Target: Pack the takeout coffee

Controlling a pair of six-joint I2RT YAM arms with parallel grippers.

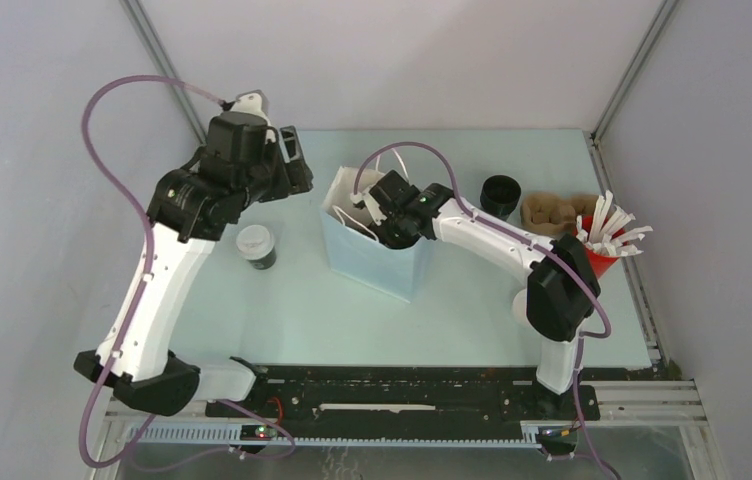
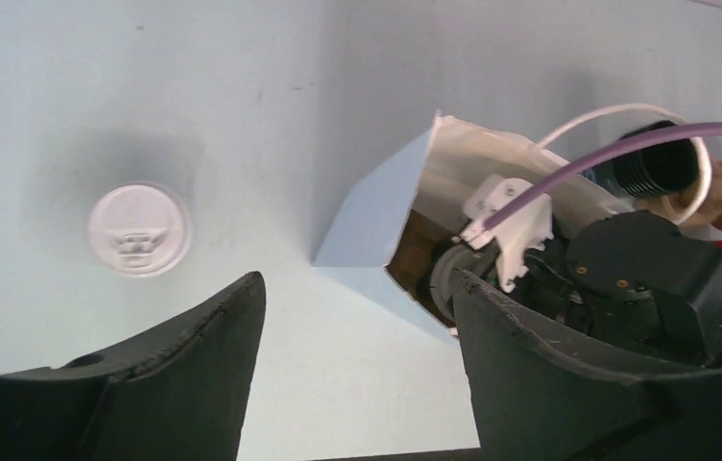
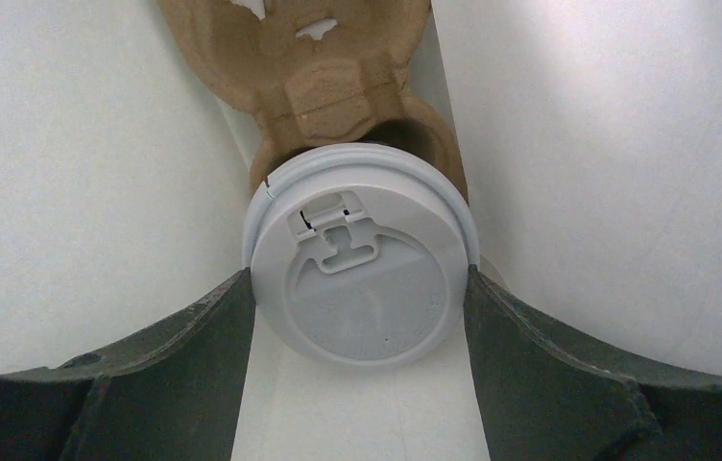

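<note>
So, packing's midway. L end effector [image 2: 357,288] open, empty, over the worktop's [image 1: 282,320] far-left part. Loose cup [image 1: 255,245] stands left of centre, near the bag [image 1: 377,258]. Bag sits mid-worktop. R end effector [image 3: 357,288] is inside it, fingers wide, flanking a 2nd cup [image 3: 362,317] seated in a carrier [image 3: 309,58]; gripping or let go, can't tell. Next, prob.: R lifts clear, then loose cup goes to the carrier's other slot. Count: 2 lidded cups, 1 bag, 1 black cup [image 1: 500,195], 2 carriers incl. spare carrier [image 1: 550,213] far-right, 1 red cup [image 1: 602,262] w/ sticks [image 1: 607,222].

Left pincer [image 2: 357,288] spread, empty — lidded cup [image 2: 138,230] on table [image 2: 50,96] (upright), apart from blue bag [image 2: 376,216].
</note>
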